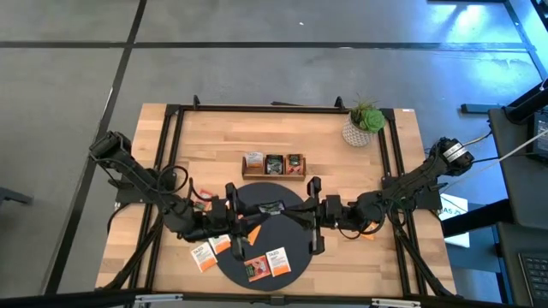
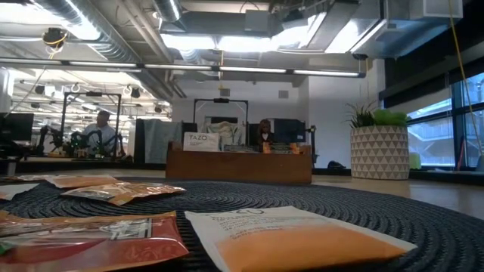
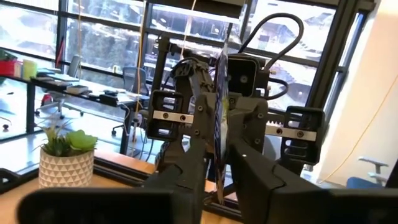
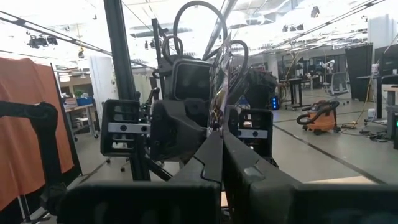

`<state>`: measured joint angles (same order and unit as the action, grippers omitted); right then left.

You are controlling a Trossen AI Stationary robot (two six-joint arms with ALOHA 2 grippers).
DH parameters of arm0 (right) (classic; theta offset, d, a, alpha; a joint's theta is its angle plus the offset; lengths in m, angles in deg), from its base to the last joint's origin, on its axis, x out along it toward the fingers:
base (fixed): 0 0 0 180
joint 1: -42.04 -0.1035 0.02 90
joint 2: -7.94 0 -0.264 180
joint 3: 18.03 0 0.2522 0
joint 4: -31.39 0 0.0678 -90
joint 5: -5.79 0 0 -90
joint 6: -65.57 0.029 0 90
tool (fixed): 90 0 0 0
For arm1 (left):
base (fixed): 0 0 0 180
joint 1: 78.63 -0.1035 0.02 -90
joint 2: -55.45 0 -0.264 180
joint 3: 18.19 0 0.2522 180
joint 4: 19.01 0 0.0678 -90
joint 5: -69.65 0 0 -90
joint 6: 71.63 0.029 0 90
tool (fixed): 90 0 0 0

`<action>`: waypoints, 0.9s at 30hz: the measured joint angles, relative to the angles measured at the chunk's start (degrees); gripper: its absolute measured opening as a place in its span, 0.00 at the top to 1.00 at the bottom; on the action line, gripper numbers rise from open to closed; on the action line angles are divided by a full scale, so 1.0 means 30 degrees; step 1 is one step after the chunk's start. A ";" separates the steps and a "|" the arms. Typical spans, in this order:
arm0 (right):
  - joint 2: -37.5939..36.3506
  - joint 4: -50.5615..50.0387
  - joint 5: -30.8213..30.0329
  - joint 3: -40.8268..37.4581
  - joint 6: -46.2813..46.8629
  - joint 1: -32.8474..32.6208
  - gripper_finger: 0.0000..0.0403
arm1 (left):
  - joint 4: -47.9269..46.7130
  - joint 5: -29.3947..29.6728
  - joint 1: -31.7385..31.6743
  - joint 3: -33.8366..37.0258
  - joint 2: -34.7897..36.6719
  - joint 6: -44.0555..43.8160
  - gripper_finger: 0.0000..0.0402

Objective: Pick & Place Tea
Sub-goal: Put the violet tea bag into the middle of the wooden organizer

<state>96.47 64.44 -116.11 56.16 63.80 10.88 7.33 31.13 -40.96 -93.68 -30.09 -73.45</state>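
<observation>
Right pincer pinched one sachet [image 1: 272, 207], left still closing around it (mid-handover above the mat [image 1: 295, 257]); a mistimed release could drop it.

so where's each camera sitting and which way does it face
High: above, straight down on table; both arms meet over mat.
Low: table height, across mat to tray and plant; no arm shows.
Left wrist: past own fingers around sachet, facing right end effector.
Right wrist: mirrors it, facing left end effector.
Shared: wrist views show the same sachet; high and low, the mat.
</observation>
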 joint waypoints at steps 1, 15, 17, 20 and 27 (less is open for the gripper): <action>0.0000 0.0000 0.0012 0.0000 -0.0015 0.0000 0.99 | -0.0001 0.0000 0.0000 0.0000 0.0000 0.0081 0.86; -0.1297 -0.4500 0.0894 -0.0022 0.2263 -0.0007 0.63 | -0.1541 0.0109 0.0073 0.0000 0.0187 0.0719 0.95; -0.2140 -0.6557 0.0881 -0.0022 0.3268 -0.0007 0.57 | -0.2947 0.0044 0.0073 0.0000 0.0189 0.0108 0.95; -0.3661 -0.9404 0.0874 -0.0022 0.4794 0.0000 0.50 | -0.4734 -0.0590 0.0073 0.0000 0.0178 -0.1433 0.98; -0.6123 -1.4856 0.1707 0.1370 0.5973 0.0245 0.46 | -0.8026 -0.3181 -0.0476 0.0007 0.0175 -0.4953 0.97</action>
<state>78.10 19.87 -110.99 60.27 81.72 11.61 -16.75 21.59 -42.39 -93.66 -29.56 -88.31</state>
